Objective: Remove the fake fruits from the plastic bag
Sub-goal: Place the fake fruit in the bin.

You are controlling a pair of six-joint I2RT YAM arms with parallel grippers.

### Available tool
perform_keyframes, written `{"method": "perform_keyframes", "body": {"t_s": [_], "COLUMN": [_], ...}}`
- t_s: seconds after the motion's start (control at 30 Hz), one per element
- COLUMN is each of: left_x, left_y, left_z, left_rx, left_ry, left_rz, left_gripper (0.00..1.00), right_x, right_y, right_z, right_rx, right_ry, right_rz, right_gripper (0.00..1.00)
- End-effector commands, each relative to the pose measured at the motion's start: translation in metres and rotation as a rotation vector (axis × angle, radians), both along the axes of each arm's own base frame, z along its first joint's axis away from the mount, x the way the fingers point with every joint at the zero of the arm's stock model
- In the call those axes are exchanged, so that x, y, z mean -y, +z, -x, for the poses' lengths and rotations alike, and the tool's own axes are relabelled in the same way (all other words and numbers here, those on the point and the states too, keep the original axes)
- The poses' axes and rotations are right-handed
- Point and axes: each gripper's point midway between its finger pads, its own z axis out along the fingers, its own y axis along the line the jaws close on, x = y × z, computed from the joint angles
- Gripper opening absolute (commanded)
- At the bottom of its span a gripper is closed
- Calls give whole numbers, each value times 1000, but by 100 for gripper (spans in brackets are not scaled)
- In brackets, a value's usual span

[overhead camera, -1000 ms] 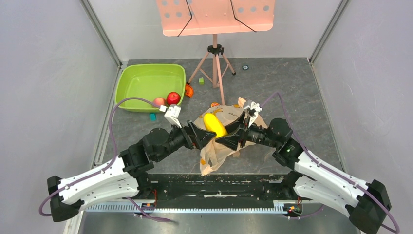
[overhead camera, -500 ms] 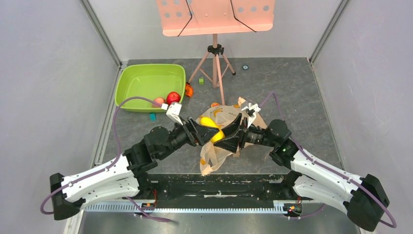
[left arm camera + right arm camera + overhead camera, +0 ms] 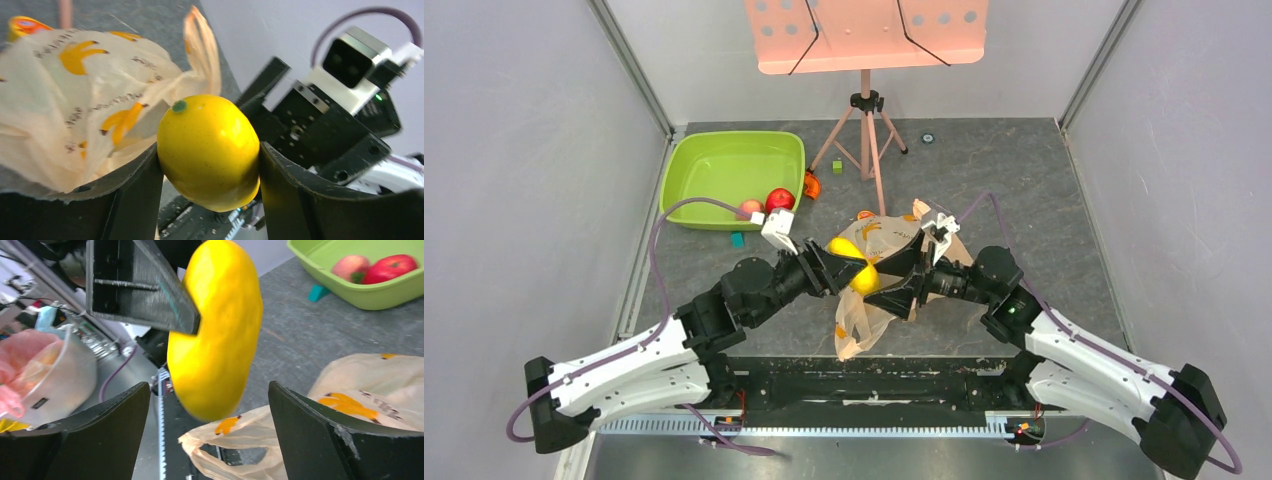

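My left gripper [image 3: 209,167] is clamped on a plastic lemon [image 3: 207,150], one finger pressing each side, and holds it in the air above the crumpled plastic bag [image 3: 886,232]. My right gripper [image 3: 210,437] faces it with its fingers spread wide and nothing gripped between the pads. The bag lies on the dark grey, speckled tabletop [image 3: 1044,200], near the middle. At the far left corner sits a lime green tub [image 3: 724,165] with a red apple [image 3: 779,200] and a peach [image 3: 750,208] inside; a teal block [image 3: 738,239] lies just outside it. Pale grey walls [image 3: 514,150] close in the sides and back, and a pink music stand [image 3: 865,110] rises at the rear.
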Motion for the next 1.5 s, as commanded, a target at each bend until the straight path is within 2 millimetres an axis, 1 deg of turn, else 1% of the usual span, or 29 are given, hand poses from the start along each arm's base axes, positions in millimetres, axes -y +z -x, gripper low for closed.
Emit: {"method": "perform_keyframes", "body": {"t_s": [0.0,0.07,0.13,0.2,0.23,0.33,0.43,0.47,0.53,0.57,0.67,0.73,0.8,0.83,0.9,0.97,1.0,1.13,1.2,1.23,1.27,1.33,1.47], "left_x": [-42,-65,-89,-111,-127,-163,-188,-199,-214,-221,-246,-260,-272,-284,-301,-312,-322,-327,-328,-328,-329,-330,-334], "left_y": [10,2,-6,-15,-20,-32,-36,-38,-38,-38,-45,-55,-70,-82,-102,-120,-145,-184,-195,-197,-198,-196,-186], "left_z": [-36,-56,-78,-101,-114,-149,-185,-197,-220,-230,-264,-283,-299,-307,-317,-325,-333,-336,-335,-334,-334,-334,-333], "left_rx": [52,48,23,-8,-27,-57,-90,-108,-126,-134,-181,-214,-259,-297,-359,-399,-444,-544,-567,-573,-575,-570,-566], "left_ry": [225,325,409,472,522,654,733,765,804,818,856,872,882,898,931,955,971,967,972,974,976,977,983], "left_rz": [-120,-187,-224,-247,-262,-325,-331,-323,-295,-282,-271,-274,-283,-294,-301,-301,-325,-374,-379,-379,-379,-385,-375], "left_gripper": [26,25,24,25,25,26,26,28,29,29,31,33,33,33,33,33,33,37,40,43,48,60,78], "right_x": [14,26,37,46,51,58,62,63,66,69,74,76,78,79,80,80,79,79,79,79,79,79,79], "right_y": [10,7,2,-5,-10,-25,-36,-40,-44,-50,-59,-62,-65,-67,-69,-72,-75,-79,-80,-80,-80,-81,-79], "right_z": [-23,-35,-43,-49,-52,-54,-51,-50,-50,-49,-47,-45,-44,-43,-43,-42,-40,-41,-41,-41,-41,-41,-41], "right_rx": [62,55,43,31,22,-3,-21,-26,-31,-44,-55,-57,-56,-56,-57,-60,-60,-61,-61,-61,-59,-56,-46], "right_ry": [-167,-266,-344,-404,-432,-466,-467,-470,-483,-487,-497,-495,-495,-495,-496,-492,-478,-476,-476,-475,-471,-471,-468], "right_rz": [40,68,100,134,153,207,235,245,256,277,307,319,329,332,337,343,356,378,381,382,384,391,395], "right_gripper": [93,96,96,97,97,97,97,97,97,97,98,98,98,98,98,98,98,98,98,98,98,98,98]}}
